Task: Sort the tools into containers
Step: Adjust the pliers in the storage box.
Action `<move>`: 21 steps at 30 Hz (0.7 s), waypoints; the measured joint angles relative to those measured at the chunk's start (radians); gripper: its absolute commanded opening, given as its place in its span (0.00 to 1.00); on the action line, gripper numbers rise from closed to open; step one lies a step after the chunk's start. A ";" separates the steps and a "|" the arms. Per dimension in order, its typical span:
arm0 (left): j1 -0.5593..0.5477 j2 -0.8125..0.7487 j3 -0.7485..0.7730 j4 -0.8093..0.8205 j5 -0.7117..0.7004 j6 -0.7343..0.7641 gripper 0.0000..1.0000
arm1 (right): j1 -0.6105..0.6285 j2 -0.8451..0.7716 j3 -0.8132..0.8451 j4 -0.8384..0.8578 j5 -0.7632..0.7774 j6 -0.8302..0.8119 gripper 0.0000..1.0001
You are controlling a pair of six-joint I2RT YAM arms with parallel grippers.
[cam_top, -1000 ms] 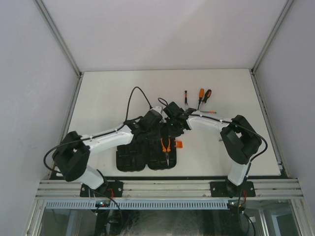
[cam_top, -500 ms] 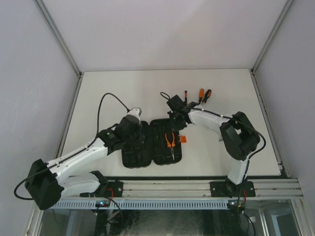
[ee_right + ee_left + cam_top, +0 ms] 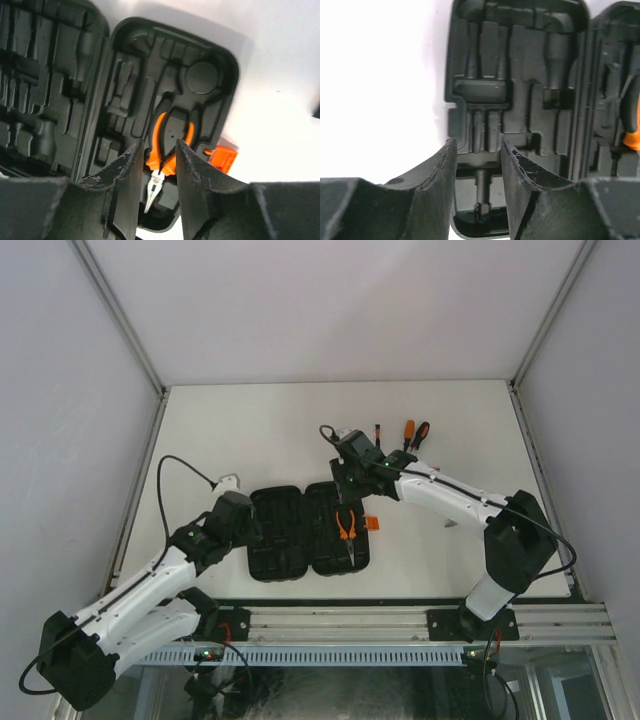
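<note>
The black case [image 3: 300, 540] lies open and flat at the table's near middle, its orange latch [image 3: 371, 523] on the right edge. Orange-handled pliers [image 3: 347, 527] rest in a slot of its right half. Three screwdrivers [image 3: 408, 432] lie on the table beyond it. My left gripper [image 3: 252, 524] is open at the case's left edge, with only the moulded slots [image 3: 520, 90] showing between its fingers [image 3: 447, 160]. My right gripper [image 3: 352, 485] hangs open over the case's far edge. Past it the pliers [image 3: 156, 135] lie in the case [image 3: 130, 85], untouched. No hammer shows.
White walls close in the white table [image 3: 230, 430] on three sides, with a metal rail [image 3: 340, 622] along the near edge. A black cable [image 3: 185, 465] loops up from the left arm. The right arm's forearm [image 3: 450, 495] stretches across the table right of the case.
Both grippers were shut at the case and have since opened. The left arm has pulled back to the left and the right gripper has risen toward the far side. The case now lies in plain view.
</note>
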 measured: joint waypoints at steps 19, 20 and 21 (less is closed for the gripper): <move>0.021 0.028 -0.134 0.075 0.061 -0.047 0.51 | 0.085 0.231 0.000 0.018 0.013 0.027 0.16; 0.021 0.029 -0.134 0.077 0.063 -0.047 0.51 | 0.085 0.238 0.003 0.019 0.016 0.025 0.15; 0.021 0.029 -0.135 0.080 0.064 -0.047 0.50 | 0.085 0.239 0.007 0.015 0.017 0.024 0.14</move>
